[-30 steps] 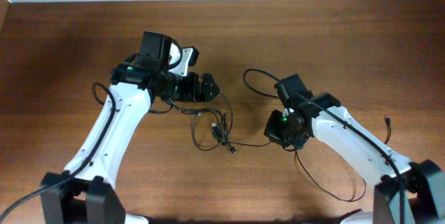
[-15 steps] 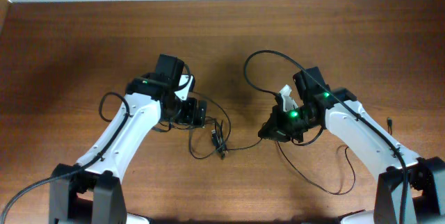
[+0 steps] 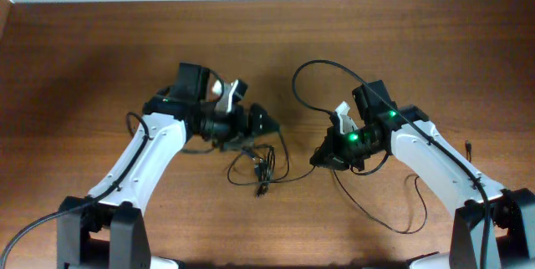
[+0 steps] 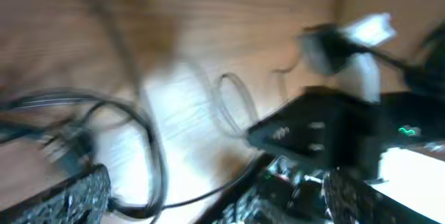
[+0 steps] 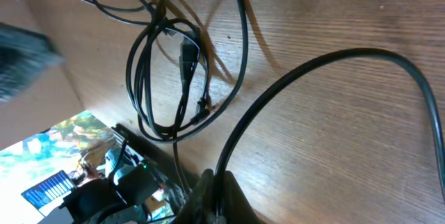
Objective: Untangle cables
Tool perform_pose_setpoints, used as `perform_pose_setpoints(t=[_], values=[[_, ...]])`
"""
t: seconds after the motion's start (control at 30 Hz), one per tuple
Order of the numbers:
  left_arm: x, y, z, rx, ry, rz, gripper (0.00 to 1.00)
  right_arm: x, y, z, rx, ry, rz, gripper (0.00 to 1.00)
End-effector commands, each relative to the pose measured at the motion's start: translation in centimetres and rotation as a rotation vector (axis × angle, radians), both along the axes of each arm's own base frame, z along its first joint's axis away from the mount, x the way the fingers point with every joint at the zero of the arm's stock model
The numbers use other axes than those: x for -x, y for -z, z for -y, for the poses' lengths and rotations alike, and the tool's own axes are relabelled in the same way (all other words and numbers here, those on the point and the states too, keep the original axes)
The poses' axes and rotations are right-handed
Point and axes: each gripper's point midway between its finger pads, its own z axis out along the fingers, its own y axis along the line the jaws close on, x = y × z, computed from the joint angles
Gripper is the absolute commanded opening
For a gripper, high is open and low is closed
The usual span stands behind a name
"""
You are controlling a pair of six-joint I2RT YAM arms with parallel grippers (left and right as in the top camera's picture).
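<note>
**A:** Where are the cables?

**B:** The cables [image 3: 261, 165] lie as a small tangled bundle on the table [image 3: 84, 60], about in the middle between the two arms. The right wrist view shows several loops laid over each other, with a plug inside them.

**A:** And the left gripper?

**B:** The left gripper [image 3: 264, 122] is at the upper edge of the bundle. Its jaws stand wide apart and there is nothing between them. Its own camera is very blurred. I cannot tell if a finger touches a loop.

**A:** What about the right gripper?

**B:** The right gripper [image 3: 321, 159] is just to the right of the bundle. It is fully closed and pinches a long cable [image 5: 375, 51]. This cable comes out of the fingertips and bends away in a big arc over the wood. A thin strand also runs from the bundle toward this gripper.
</note>
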Motion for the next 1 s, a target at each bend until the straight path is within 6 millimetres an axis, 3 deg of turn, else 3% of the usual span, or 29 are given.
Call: perform_pose_setpoints(t=[0.0, 0.17, 0.2, 0.27, 0.33, 0.4, 0.5, 0.63, 0.8, 0.83, 0.93, 0.97], values=[[1.2, 3.3, -4.2, -0.328, -0.021, -0.045, 0.99, -0.4, 0.0, 0.2, 0.008, 0.001, 0.014, 0.04], [3.2, 3.7, -4.4, -0.516, 0.069, -0.051, 1.00, -0.7, 1.4, 1.9, 0.133, 0.067, -0.008, 0.04], [3.2, 3.8, -3.8, -0.514, 0.072, -0.049, 0.91, -0.8, 1.6, 2.1, 0.149, 0.069, -0.005, 0.04], [2.9, 3.7, -2.5, -0.503, 0.073, -0.022, 0.58, -0.7, 1.7, 2.2, 0.160, 0.071, -0.007, 0.04], [2.7, 3.6, -1.7, -0.493, 0.067, -0.006, 0.43, -0.7, 1.7, 2.2, 0.160, 0.071, -0.007, 0.04], [2.5, 3.7, -1.0, -0.486, 0.079, 0.020, 0.41, -0.7, 1.7, 2.2, 0.160, 0.070, -0.007, 0.04], [2.8, 4.2, 0.1, -0.477, 0.090, 0.036, 0.49, -0.7, 1.7, 2.2, 0.160, 0.070, -0.007, 0.04], [2.9, 6.3, 0.7, -0.469, 0.040, -0.003, 0.39, -0.7, 1.7, 2.2, 0.160, 0.070, -0.007, 0.04], [3.0, 8.7, 1.0, -0.467, 0.054, -0.042, 0.37, -0.7, 1.7, 2.2, 0.160, 0.070, -0.006, 0.04], [2.8, 8.8, 1.1, -0.463, 0.053, -0.035, 0.32, -0.7, 1.7, 2.3, 0.160, 0.070, -0.006, 0.04], [2.5, 8.6, 1.4, -0.446, 0.052, -0.021, 0.00, -0.7, 1.7, 2.3, 0.160, 0.070, -0.006, 0.04], [2.4, 8.7, 1.4, -0.452, 0.050, -0.017, 0.00, -0.7, 1.7, 2.3, 0.160, 0.070, -0.006, 0.04]])
